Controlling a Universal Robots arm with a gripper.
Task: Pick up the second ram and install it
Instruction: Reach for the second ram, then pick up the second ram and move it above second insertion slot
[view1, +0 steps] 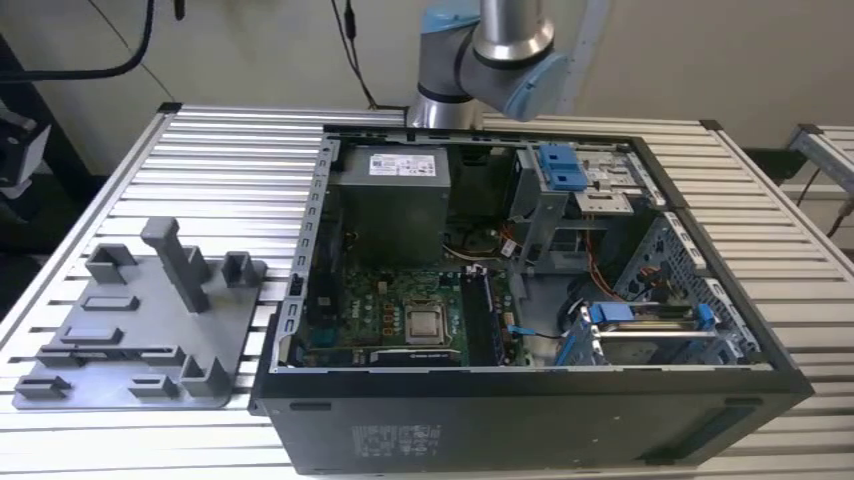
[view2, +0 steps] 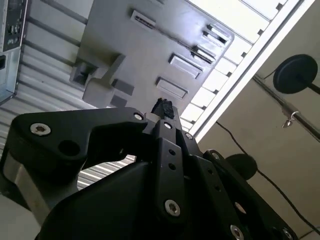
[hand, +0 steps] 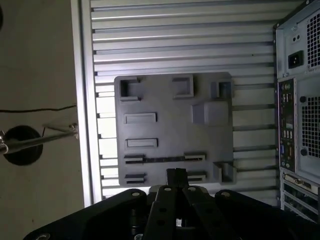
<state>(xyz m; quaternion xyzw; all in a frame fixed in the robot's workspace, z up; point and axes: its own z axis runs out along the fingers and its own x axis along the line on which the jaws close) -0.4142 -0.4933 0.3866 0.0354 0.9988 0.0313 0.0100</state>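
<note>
The second ram (hand: 165, 159) is a thin dark strip standing on edge between two holder blocks of the grey tray (hand: 170, 130). In the exterior view the ram (view1: 114, 349) sits near the front of the tray (view1: 134, 330). My gripper (hand: 176, 174) hangs well above the tray, apart from the ram, its tip over the row of holders beside it. The black fingers (view2: 162, 107) meet at the tip with nothing between them, so the gripper is shut.
An open computer case (view1: 534, 420) lies on the slatted aluminium table (view1: 227, 150) at the exterior view's right of the tray, motherboard (view1: 387, 300) exposed. Its rear panel (hand: 300, 100) borders the tray. A tall grey post rises from the tray. The arm's elbow (view1: 494, 60) stands behind the case.
</note>
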